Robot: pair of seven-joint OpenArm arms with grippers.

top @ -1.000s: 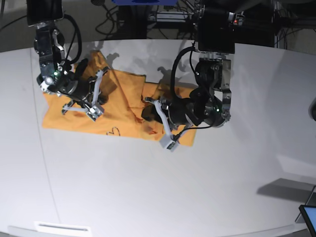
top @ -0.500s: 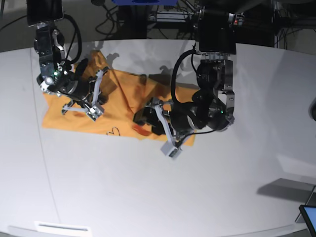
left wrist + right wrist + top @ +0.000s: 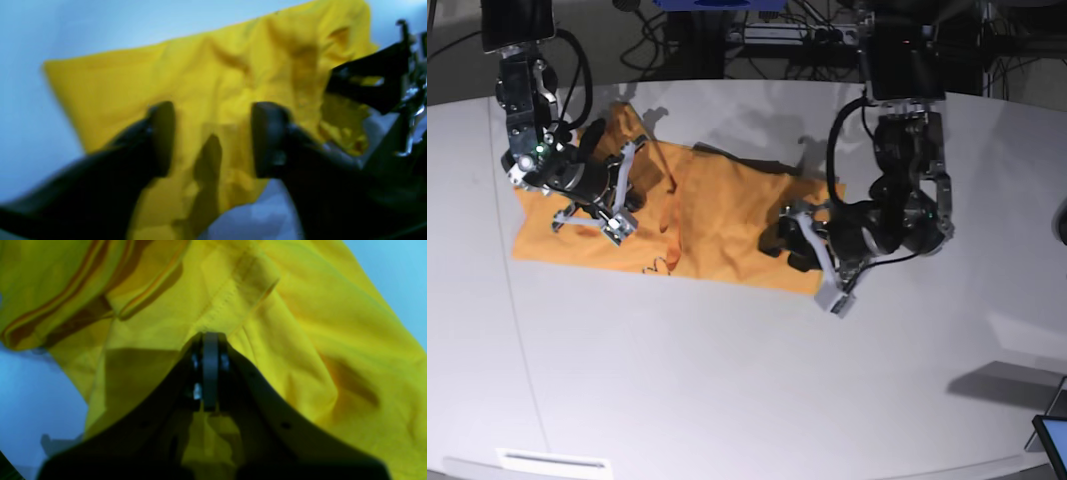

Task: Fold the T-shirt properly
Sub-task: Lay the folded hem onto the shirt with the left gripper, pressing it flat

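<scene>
The orange-yellow T-shirt (image 3: 717, 220) lies spread across the white table (image 3: 727, 380), with a small dark heart mark (image 3: 659, 266) near its front edge. My right gripper (image 3: 625, 200) is above the shirt's left part. In the right wrist view it (image 3: 210, 336) is shut, with a stitched hem of the T-shirt (image 3: 317, 340) running into its tips. My left gripper (image 3: 782, 245) hovers low over the shirt's right end. In the left wrist view it (image 3: 213, 136) is open, the T-shirt (image 3: 217, 76) lying below with nothing between the fingers (image 3: 163, 136).
Cables and dark equipment (image 3: 727, 40) sit beyond the table's far edge. A screen corner (image 3: 1052, 440) pokes in at the bottom right. A white label (image 3: 557, 462) lies at the front edge. Bare table lies in front of the shirt.
My left arm has moved to the right, and the shirt's bunched right part now lies flatter. Its jaws now stand apart. The right arm has not moved.
</scene>
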